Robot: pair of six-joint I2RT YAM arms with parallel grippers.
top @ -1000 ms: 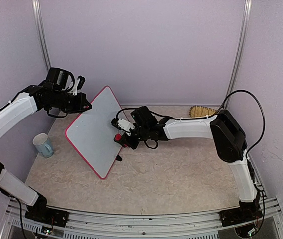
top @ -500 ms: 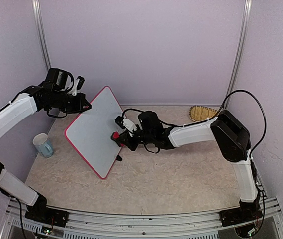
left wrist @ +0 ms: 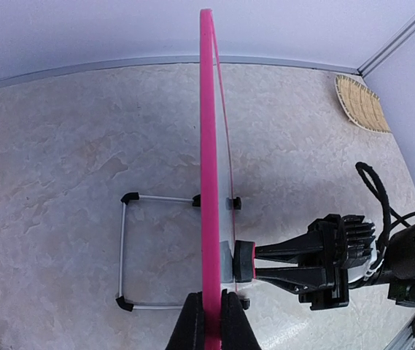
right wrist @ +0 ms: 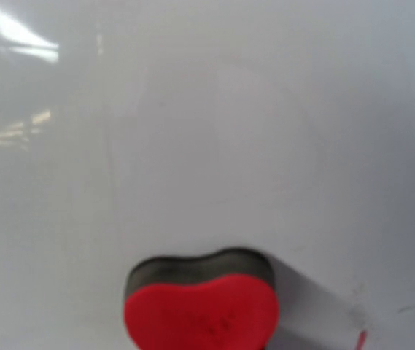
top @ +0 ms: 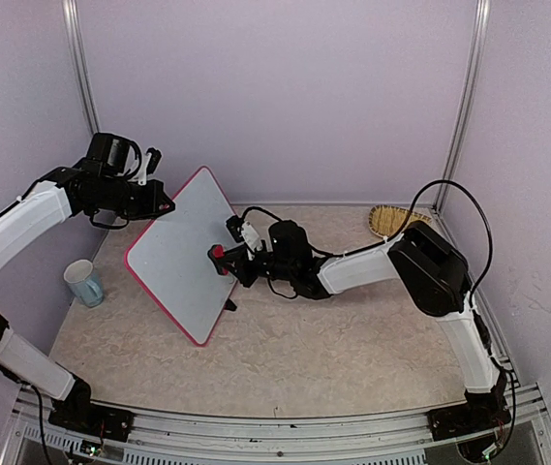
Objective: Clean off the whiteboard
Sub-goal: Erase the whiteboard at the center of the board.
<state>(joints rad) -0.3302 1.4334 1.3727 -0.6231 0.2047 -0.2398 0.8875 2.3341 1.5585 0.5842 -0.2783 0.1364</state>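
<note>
Two grippers work on one board. The whiteboard [top: 173, 262] stands propped on the left half of the stone-patterned table [top: 352, 329]. A wire stand [left wrist: 123, 248] supports it from behind, and its white face is turned toward the right arm.

The left gripper [top: 165, 207] is pressed together on the board's upper left edge. Seen edge-on from the left wrist, its black fingers [left wrist: 190, 324] pinch the pink frame [left wrist: 206, 146] from both sides.

The right gripper [left wrist: 260, 262] reaches in from the right. It is closed on a heart-shaped eraser [right wrist: 201, 310] with a red back and a dark felt pad. The pad lies flat against the board's face, near its right edge in the overhead view.

From the right wrist, the surface around the eraser is white and glossy, with light reflections at upper left. A small red mark [right wrist: 360, 339] sits at the lower right of that view.

A pale mug [top: 84, 283] stands on the table left of the board, apart from it. A woven basket [top: 394, 220] lies at the far right, by the back wall.
</note>
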